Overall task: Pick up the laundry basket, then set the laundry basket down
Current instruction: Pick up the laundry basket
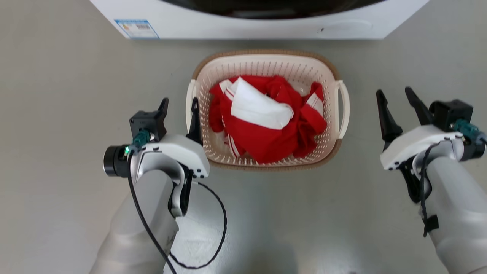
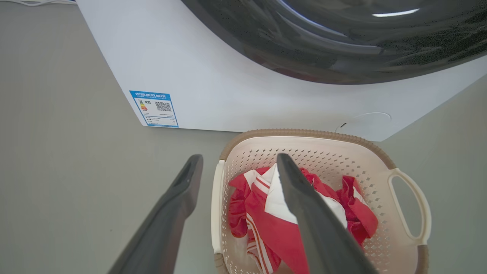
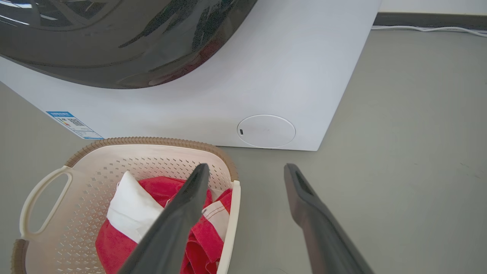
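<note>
The laundry basket (image 1: 266, 64) stands on the grey floor in front of the washing machine, holding red and white clothes (image 1: 266, 121). My left gripper (image 1: 179, 108) is open at the basket's left loop handle (image 1: 189, 104). In the left wrist view that handle (image 2: 217, 205) lies between the fingers of the left gripper (image 2: 239, 161), one outside the basket (image 2: 323, 152) and one over the clothes. My right gripper (image 1: 394, 93) is open, a short way right of the right handle (image 1: 344, 110). In the right wrist view the right gripper (image 3: 246, 167) frames the basket's (image 3: 152, 160) near handle (image 3: 231, 224).
The white washing machine (image 1: 266, 26) with its dark round door (image 2: 342, 38) stands close behind the basket. A blue label (image 2: 154, 108) marks its lower left corner. A white cable (image 3: 430, 28) runs along the far wall. Bare grey floor (image 1: 57, 133) lies on both sides.
</note>
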Motion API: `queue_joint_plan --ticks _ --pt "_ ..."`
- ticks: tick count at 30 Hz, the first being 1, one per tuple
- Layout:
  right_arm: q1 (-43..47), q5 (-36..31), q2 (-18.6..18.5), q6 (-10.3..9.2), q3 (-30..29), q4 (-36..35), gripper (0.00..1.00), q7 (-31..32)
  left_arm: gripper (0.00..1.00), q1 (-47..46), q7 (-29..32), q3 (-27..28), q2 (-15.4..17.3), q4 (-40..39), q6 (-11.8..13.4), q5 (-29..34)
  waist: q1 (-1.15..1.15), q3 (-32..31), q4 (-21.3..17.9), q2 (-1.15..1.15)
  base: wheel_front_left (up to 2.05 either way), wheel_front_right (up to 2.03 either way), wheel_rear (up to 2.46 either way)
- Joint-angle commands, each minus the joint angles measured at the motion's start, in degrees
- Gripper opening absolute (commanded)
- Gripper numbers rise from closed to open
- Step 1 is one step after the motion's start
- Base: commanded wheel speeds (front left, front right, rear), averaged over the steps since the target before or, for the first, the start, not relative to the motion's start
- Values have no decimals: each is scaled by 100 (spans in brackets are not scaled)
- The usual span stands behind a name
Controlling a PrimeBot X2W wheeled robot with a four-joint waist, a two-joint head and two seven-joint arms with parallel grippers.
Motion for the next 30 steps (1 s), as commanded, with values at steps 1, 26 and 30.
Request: queue_joint_plan --ticks 1,26,30 --pt "-13 53 -34 35 129 -45 100 -78 100 -130 -52 107 93 -51 67 -47 0 253 2 0 0 0 0" --pt "-642 504 -224 35 712 34 100 -78 100 -1051 -52 -366 93 65 369 -255 0 1591 228 0 0 0 0" --pt "-721 568 -206 35 834 95 100 -78 100 -1138 -52 -454 93 80 415 -312 0 1677 250 0 0 0 0"
